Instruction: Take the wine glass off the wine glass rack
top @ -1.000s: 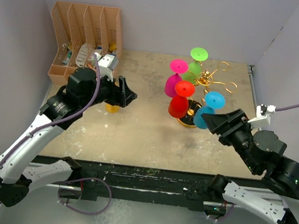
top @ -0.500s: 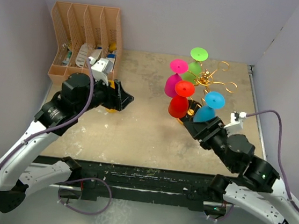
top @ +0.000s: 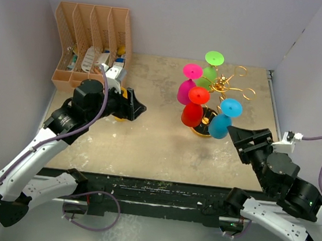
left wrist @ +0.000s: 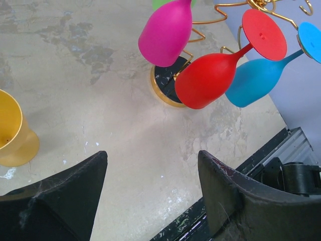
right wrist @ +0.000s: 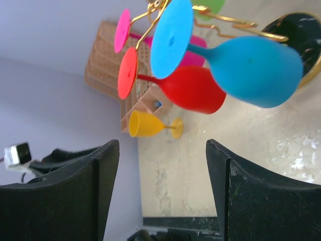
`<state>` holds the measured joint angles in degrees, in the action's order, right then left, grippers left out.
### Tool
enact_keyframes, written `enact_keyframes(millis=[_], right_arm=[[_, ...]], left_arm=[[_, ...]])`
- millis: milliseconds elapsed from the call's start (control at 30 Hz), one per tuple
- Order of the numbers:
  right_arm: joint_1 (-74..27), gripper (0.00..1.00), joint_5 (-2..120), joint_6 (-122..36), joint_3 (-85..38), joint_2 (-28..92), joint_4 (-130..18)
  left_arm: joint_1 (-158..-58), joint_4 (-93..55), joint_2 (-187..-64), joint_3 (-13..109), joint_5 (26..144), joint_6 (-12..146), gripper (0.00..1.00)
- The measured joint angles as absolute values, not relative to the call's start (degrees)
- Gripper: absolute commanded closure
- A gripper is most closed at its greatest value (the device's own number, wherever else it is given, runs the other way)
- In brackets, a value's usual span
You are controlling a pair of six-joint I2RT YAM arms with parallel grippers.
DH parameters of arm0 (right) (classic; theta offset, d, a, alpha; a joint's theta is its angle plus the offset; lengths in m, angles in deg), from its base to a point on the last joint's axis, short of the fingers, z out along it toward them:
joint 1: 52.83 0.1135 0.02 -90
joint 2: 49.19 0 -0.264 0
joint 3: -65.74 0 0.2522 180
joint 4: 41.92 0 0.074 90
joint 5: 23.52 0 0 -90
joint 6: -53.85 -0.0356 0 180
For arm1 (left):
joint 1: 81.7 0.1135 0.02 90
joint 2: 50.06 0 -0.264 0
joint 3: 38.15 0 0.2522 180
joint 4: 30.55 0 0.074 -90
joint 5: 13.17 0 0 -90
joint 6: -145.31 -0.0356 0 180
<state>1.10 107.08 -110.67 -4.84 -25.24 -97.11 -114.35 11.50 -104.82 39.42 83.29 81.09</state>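
On the rack (left wrist: pixel 165 86) — blue glass (top: pixel 219 126) hanging.

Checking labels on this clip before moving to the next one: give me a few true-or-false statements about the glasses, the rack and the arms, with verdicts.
1. Four glasses hang on the wine glass rack. True.
2. The right gripper is shut on the blue glass. False: its jaws stand open with nothing between them.
3. A yellow glass stands on the table, off the rack. True.
4. The left gripper holds the red glass. False: its jaws are open and empty; the red glass hangs on the rack.
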Motion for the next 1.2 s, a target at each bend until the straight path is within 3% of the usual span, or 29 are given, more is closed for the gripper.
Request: enact_keyframes(millis=[367, 700, 900, 1100, 1200], right_arm=[[1.65, 0.34, 116.35, -113.8, -8.01, -21.18, -102.2], [1.91, 0.36, 117.71, -111.7, -9.32, -14.53, -100.37], [1.91, 0.49, 108.96, -104.16, -15.77, -3.96, -95.99], [1.93, 0.58, 93.38, -90.19, -32.03, 10.56, -89.87], [1.93, 0.58, 86.41, -84.99, -41.58, 17.64, -88.91]], left_arm=[[-114.35, 11.07, -104.8, 39.42, 83.5, 81.07, 0.24], [-114.35, 10.7, -104.45, 38.35, 83.83, 81.07, 0.24], [-114.35, 10.74, -103.7, 37.52, 83.83, 81.05, 0.24], [-114.35, 10.7, -102.7, 37.52, 83.81, 80.81, 0.24], [-114.35, 10.63, -102.63, 37.48, 83.79, 80.74, 0.24]])
